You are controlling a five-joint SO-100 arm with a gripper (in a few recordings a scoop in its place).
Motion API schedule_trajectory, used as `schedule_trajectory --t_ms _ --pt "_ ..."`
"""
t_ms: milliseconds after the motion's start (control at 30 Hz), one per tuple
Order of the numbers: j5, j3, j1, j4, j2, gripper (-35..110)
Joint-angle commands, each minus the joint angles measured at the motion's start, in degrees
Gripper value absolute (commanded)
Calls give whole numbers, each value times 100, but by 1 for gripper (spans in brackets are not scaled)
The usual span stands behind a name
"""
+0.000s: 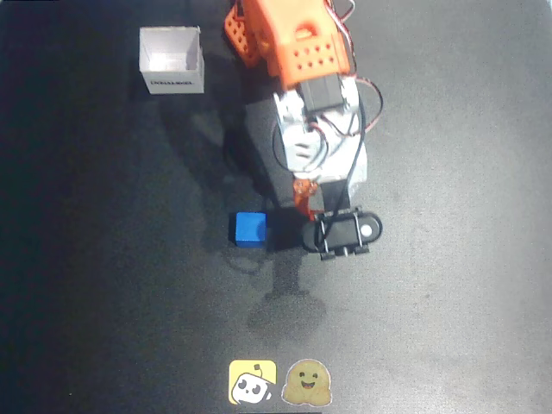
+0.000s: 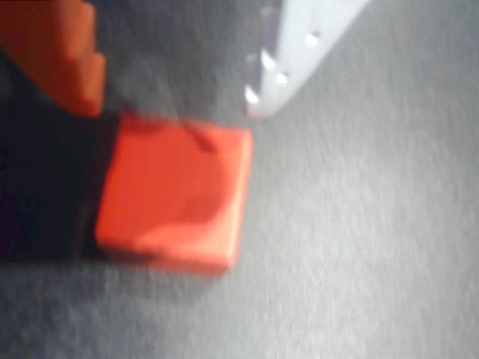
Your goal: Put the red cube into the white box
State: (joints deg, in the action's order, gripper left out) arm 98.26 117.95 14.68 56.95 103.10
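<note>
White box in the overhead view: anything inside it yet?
The white box looks empty, showing only its pale floor and walls. The red cube lies on the table by the gripper; the blue cube sits outside too.

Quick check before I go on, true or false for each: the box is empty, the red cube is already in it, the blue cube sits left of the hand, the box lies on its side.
1. The box is empty. True.
2. The red cube is in the box. False: it lies on the table just beyond the fingertips.
3. The blue cube sits left of the hand in the overhead view. True.
4. The box lies on its side. False: it stands upright, open upward.
</note>
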Motion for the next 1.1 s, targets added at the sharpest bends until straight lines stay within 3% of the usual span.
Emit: schedule_trajectory --t_ms 0,133,267,1067 --pt "35 -334 62 -202 -185 17" --pt "97 -413 70 -272 -369 32" --pt "70 -404 70 -413 -457 37" --pt "396 97 290 -1714 -1134 32"
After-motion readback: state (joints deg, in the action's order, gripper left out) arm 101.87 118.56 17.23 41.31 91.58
